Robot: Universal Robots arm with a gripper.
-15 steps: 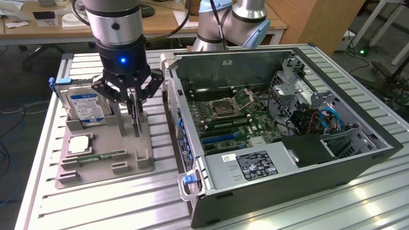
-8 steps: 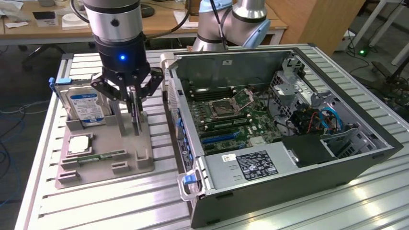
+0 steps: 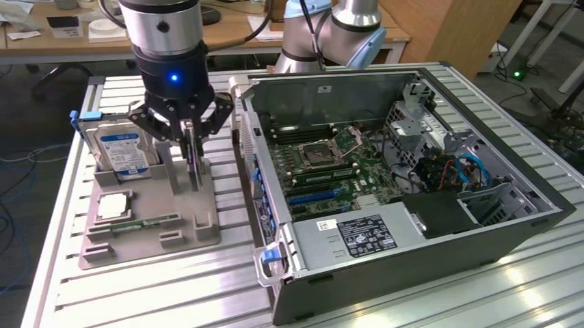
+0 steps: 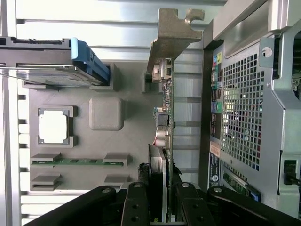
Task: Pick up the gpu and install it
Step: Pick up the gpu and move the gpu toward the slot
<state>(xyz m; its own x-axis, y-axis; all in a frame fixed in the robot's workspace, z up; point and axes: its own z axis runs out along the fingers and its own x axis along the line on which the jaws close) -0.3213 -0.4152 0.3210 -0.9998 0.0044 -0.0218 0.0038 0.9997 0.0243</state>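
I'm pinching the gpu edge-up in the hand, center-left, over the gray holder. Grasp looks done; seating it in the computer case is left.

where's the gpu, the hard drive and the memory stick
gpu (image 4: pixel 171 37), wrist view, on its metal bracket
hard drive (image 3: pixel 123 154), exterior view, on its blue-white label
memory stick (image 4: pixel 75 161), wrist view, middle of its green edge
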